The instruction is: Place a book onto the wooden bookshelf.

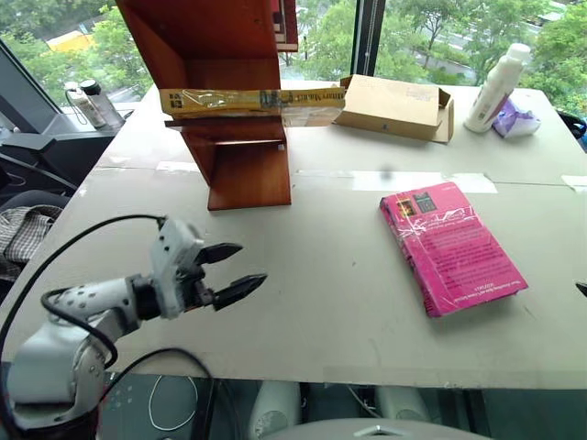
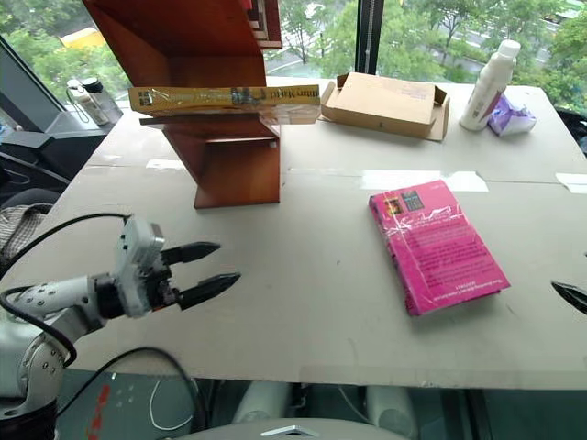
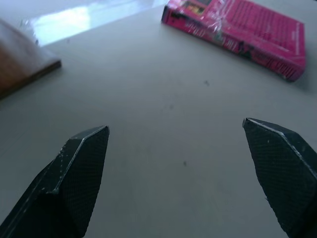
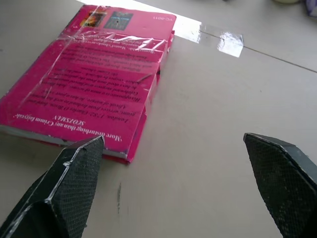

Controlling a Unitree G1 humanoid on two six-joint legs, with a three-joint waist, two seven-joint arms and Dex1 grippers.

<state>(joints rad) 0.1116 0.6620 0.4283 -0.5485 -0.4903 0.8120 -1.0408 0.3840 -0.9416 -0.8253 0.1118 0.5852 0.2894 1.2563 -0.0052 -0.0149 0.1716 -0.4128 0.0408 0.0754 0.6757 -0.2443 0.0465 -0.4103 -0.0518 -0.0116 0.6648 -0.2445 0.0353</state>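
An office-like room, high up in a building. A wide grey tabletop (image 1: pixel 348 302) stands against tall windows (image 1: pixel 404 32) that look out over green treetops. At twelve o'clock a cardboard box (image 1: pixel 394 107) lies on it, at two o'clock a white bottle (image 1: pixel 495 87). At ten o'clock, a dark office chair (image 1: pixel 37 151) stands beside the tabletop.

The grey table (image 1: pixel 348 302) carries the wooden bookshelf (image 1: pixel 240 165), a pink book (image 1: pixel 451 246), a cardboard box (image 1: pixel 394 107) and a white bottle (image 1: pixel 495 89).
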